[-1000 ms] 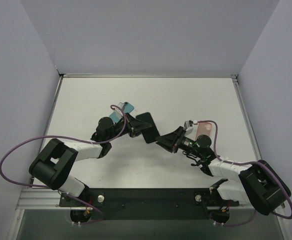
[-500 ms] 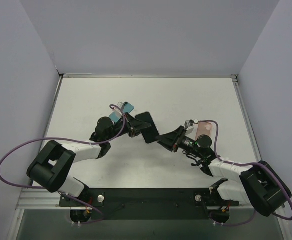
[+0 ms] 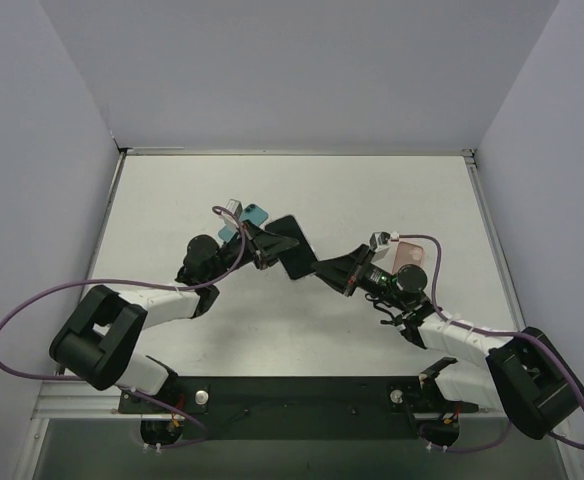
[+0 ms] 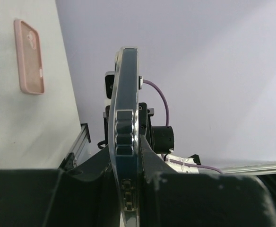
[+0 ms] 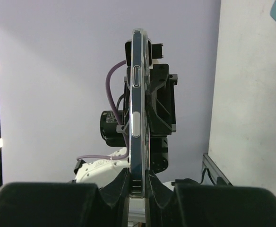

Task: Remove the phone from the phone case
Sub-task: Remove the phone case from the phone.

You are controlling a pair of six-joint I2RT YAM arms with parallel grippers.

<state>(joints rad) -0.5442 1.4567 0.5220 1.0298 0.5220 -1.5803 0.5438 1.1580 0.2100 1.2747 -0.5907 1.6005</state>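
- My left gripper [image 3: 270,252] and right gripper [image 3: 322,270] clamp opposite ends of the dark slab phone [image 3: 292,243], aloft in its clear plastic case [image 5: 137,127].
- I'd pin one end and peel the rim slowly, no twisting.

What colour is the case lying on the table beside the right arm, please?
The case is pale pink, clearest in the left wrist view.

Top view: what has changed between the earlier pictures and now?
The phone, clamped by the left gripper and the right gripper, shifted slightly toward the far edge, both arms with it. Nothing was released. The pink case and the teal object stayed put.
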